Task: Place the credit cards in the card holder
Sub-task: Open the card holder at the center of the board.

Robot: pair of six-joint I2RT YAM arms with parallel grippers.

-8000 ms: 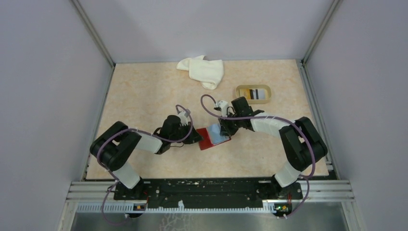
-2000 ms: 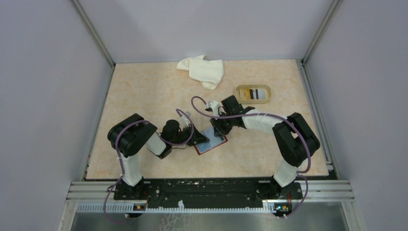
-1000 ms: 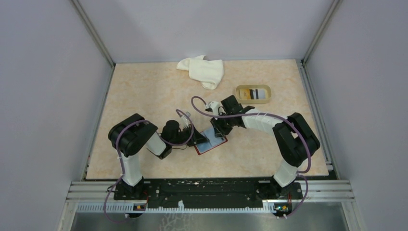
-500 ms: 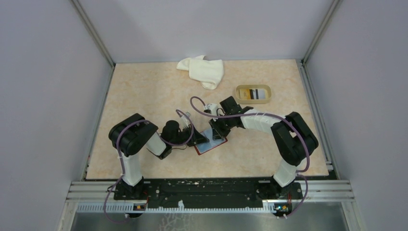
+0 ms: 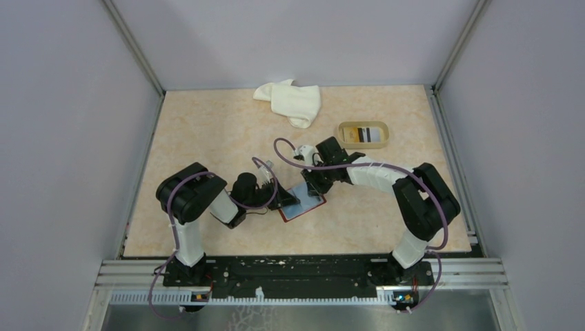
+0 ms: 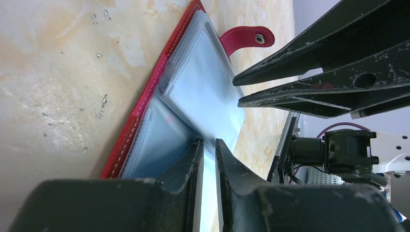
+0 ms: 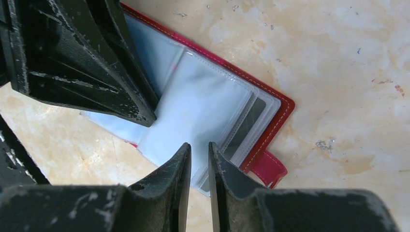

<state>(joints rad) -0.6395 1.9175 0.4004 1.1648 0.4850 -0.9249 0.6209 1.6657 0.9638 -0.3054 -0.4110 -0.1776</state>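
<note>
Currently, card holder (image 5: pixel 303 205) lies open on the counter (image 5: pixel 207 138), your left tool (image 6: pixel 208 144) pinching its clear sleeve (image 6: pixel 203 87), your right tool (image 7: pixel 199 147) nearly closed, grip untellable; part the sleeve mouth gently, without tugging.

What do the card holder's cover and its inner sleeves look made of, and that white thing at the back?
Card holder cover: likely leather or imitation, red, matte, with pale stitching along its edge. Inner sleeves: clear, slightly glossy plastic film; lower layers show through. White thing: soft cloth, judging by its rumpled folds.
</note>
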